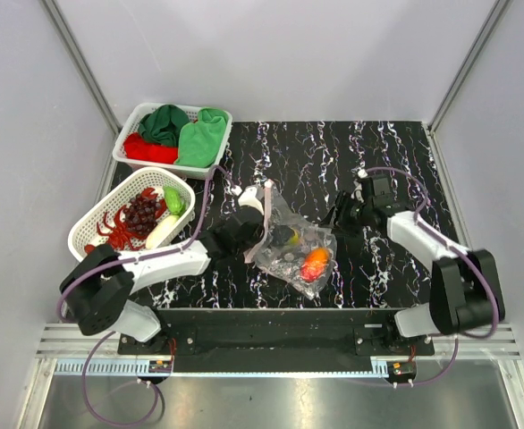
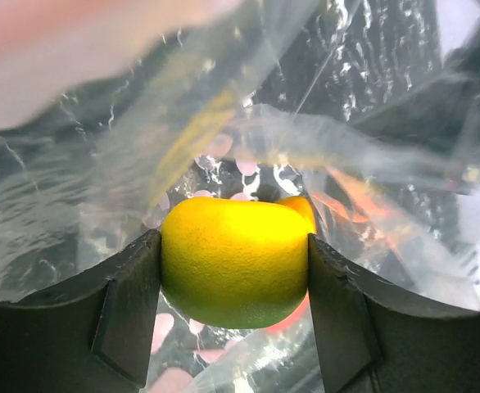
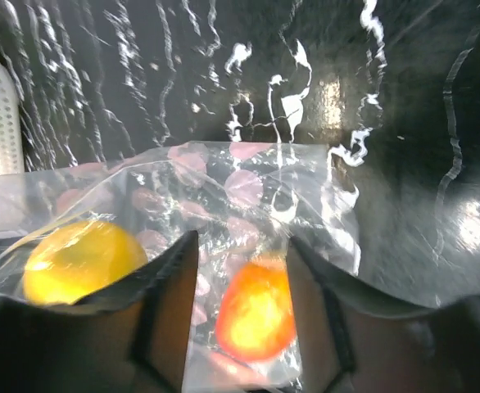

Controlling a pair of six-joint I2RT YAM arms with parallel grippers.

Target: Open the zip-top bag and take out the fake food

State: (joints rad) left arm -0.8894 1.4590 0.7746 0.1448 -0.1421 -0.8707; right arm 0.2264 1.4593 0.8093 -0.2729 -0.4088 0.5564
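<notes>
Pinching the yellow fruit (image 2: 234, 258) between both fingers, left gripper (image 2: 234, 274) sits inside the zip-top bag (image 1: 291, 234); right gripper (image 3: 238, 270) fingers spread, orange-red fruit (image 3: 256, 315) just beyond their gap, under plastic

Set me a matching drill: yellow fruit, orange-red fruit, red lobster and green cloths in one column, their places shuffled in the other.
1. yellow fruit
2. orange-red fruit
3. red lobster
4. green cloths

A. in the far basket
B. between the fingers of the left hand, inside the zip-top bag
C. in the near basket
D. lying in the bag, not gripped

Pairs: 1-B, 2-D, 3-C, 4-A
</notes>
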